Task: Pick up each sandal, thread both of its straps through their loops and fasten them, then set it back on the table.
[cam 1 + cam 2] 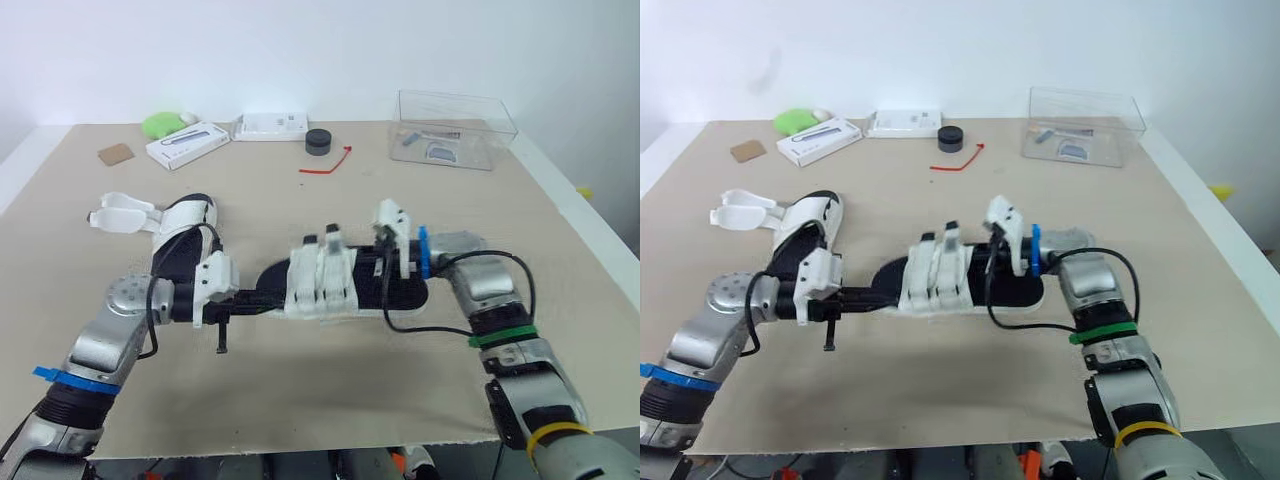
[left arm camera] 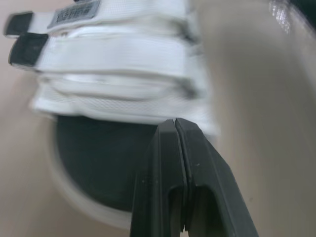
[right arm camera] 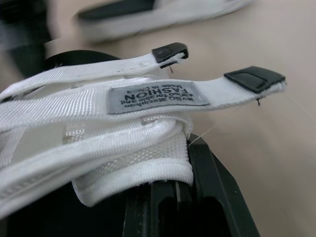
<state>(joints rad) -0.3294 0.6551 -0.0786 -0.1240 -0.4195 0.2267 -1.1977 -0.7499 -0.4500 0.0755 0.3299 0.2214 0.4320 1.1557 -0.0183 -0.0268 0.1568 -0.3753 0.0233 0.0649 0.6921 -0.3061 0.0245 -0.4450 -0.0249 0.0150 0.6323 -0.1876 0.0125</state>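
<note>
Two sandals are on the table (image 1: 300, 400). One sandal (image 1: 322, 285) has a black sole and white straps and lies across the middle, between the two grippers. The other sandal (image 1: 180, 235) is further back on the robot's left, with a loose white strap (image 1: 125, 212) splayed out beside it. The left gripper (image 2: 176, 123) comes at the toe end of the middle sandal. Its two black fingers are pressed together with just a thin seam between them, the tip at the edge of the white straps, and nothing can be seen pinched in them. The right gripper (image 3: 178, 190) is at the heel end, and white webbing lies over it, its fingers nearly closed. The head views give the wider layout at the back of the table: one green object (image 1: 160, 123), two white packages (image 1: 187, 144) (image 1: 270, 125), one small black round thing (image 1: 318, 142), one red cord (image 1: 330, 165), one clear plastic box (image 1: 455, 130) and one brown card (image 1: 116, 153). The right wrist view adds what those cannot: two strap ends with black tips (image 3: 254, 79) (image 3: 170, 51) sticking free, and a grey sewn label (image 3: 157, 98) on the lower one. The left wrist view shows the same two black tips from the other side.
</note>
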